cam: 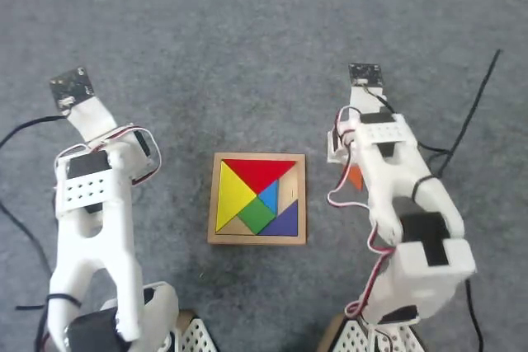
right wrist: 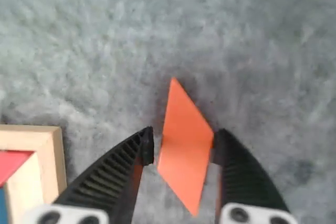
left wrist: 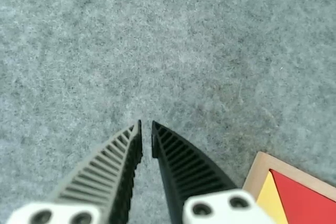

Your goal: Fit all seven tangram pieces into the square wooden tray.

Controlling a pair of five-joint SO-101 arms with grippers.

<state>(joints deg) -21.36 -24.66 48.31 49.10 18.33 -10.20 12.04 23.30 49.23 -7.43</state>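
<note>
1. The left arm (cam: 91, 204) and right arm (cam: 404, 195) are built of white plastic shells.
2. Black motor blocks sit in their joints.
3. The left arm's shell bears a grid of small holes.
4. Red, white and black cables (cam: 338, 195) loop alongside.
5. A dark circuit board (cam: 73, 84) tops each wrist.
6. The left pincer (left wrist: 146, 124) and right pincer (right wrist: 183, 132) have black ribbed fingers on white mounts with paired screw holes.

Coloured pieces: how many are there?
6. Five in the tray: red, yellow, blue, green, purple. The orange one lies on the table inside the right end effector. A seventh may be hidden.
</note>
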